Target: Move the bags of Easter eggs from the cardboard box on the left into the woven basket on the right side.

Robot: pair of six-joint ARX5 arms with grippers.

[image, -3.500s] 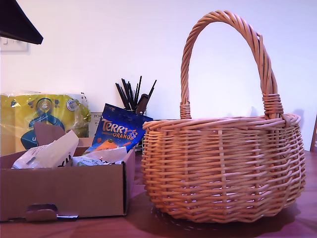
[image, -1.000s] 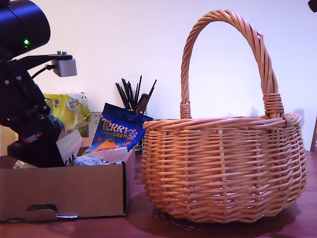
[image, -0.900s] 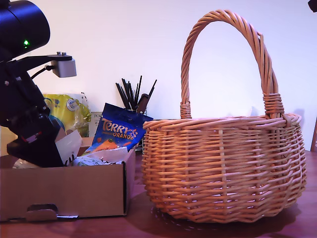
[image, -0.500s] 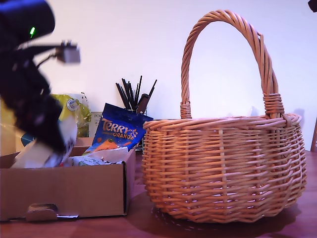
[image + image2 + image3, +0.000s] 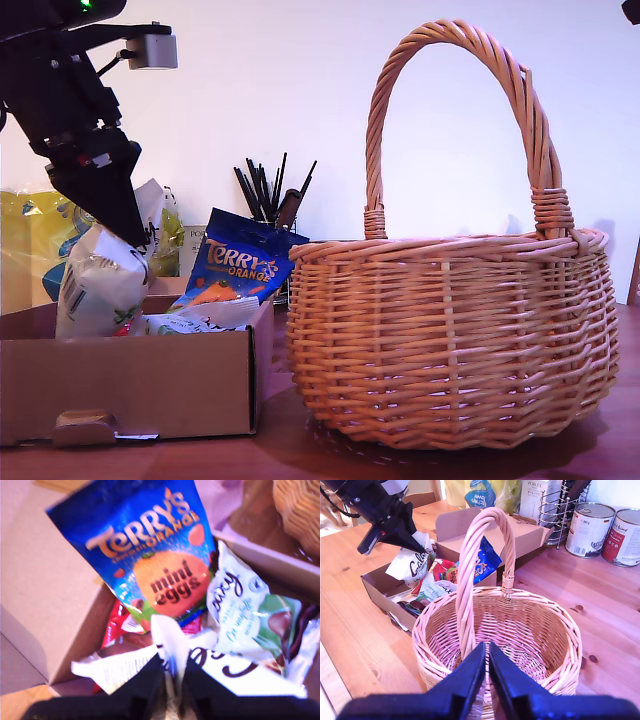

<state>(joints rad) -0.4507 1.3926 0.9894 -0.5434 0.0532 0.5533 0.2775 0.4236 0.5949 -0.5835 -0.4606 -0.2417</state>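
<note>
Holding white bag (image 5: 100, 285) above cardboard box (image 5: 150, 385) rim, jaws pinched.

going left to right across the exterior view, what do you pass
My first gripper holding the white bag over the cardboard box → blue Terry's Orange bag → black utensils → woven basket
</note>
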